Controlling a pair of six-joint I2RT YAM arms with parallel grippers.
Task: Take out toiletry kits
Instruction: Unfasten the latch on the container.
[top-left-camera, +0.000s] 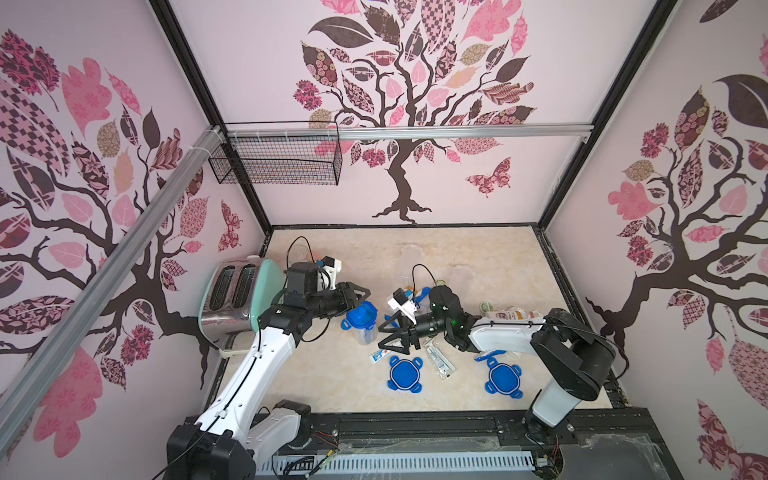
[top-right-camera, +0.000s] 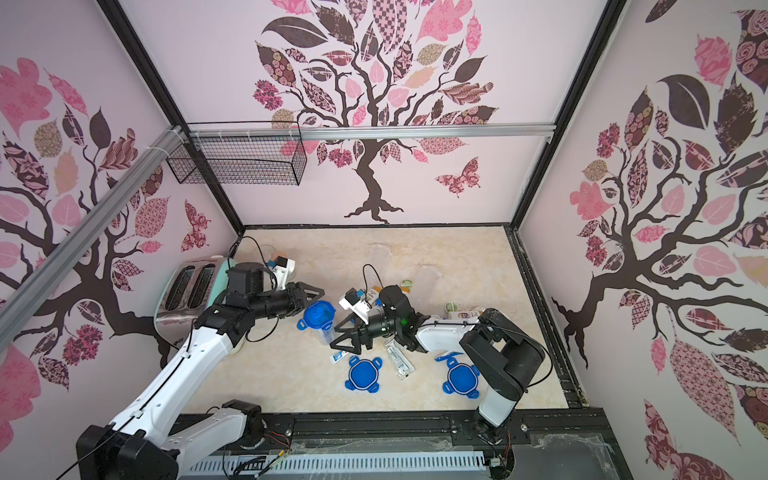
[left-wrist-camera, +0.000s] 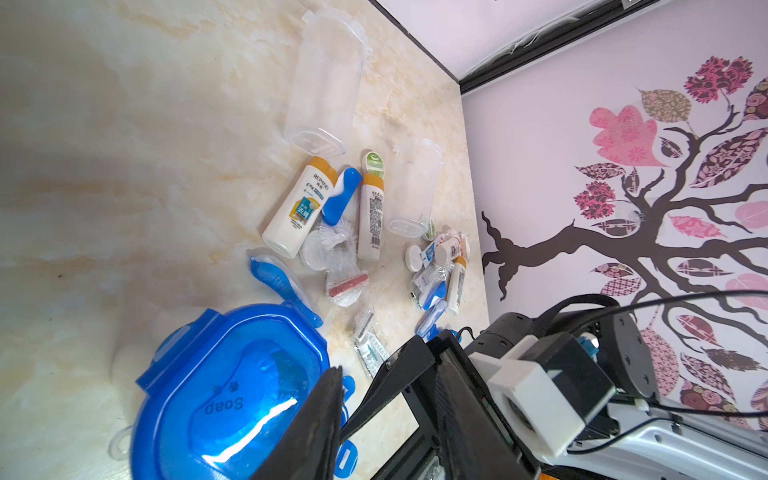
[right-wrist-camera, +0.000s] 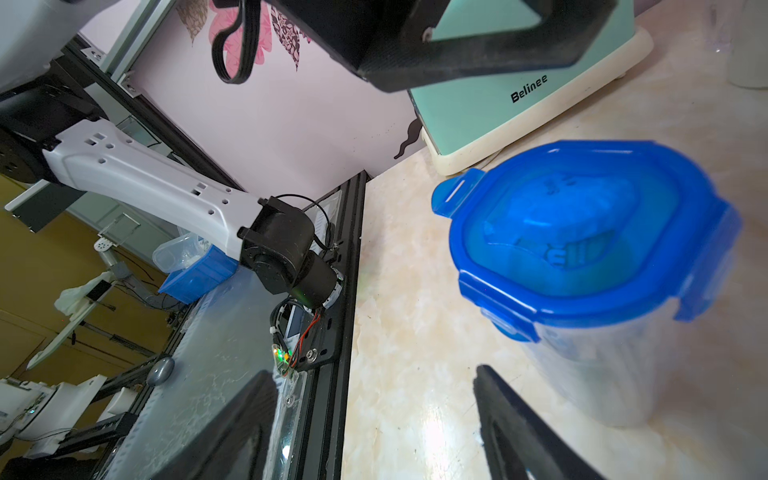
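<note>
The toaster (top-left-camera: 232, 295) stands at the left edge of the bench (top-left-camera: 478, 249), close behind the left end effector (top-left-camera: 362, 294). That end effector hangs just above and behind the canister (top-left-camera: 360, 322); its jaws are fairly narrow, though whether they are closing cannot be told. The canister stands upright with its blue lid (right-wrist-camera: 582, 232) on and a kit (left-wrist-camera: 224, 405) dimly visible inside. One clip (right-wrist-camera: 457, 195) looks flipped up. The right end effector (top-left-camera: 384, 336) hovers just beside the canister on the other side, jaws wide and empty.

The canister looks tall and light, so a push from one side without a brace from the other would probably tip or slide it, perhaps against the toaster. A pull on the lid with any clip latched would likely lift the whole canister. The two end effectors are near enough to clash over the lid. A tube (top-left-camera: 380, 356) and a packet (top-left-camera: 440, 362) lie under the right arm, and a low sweep could drag them. Further right, the other kits (top-left-camera: 509, 314) lie spilled, and the elbow could scatter them
</note>
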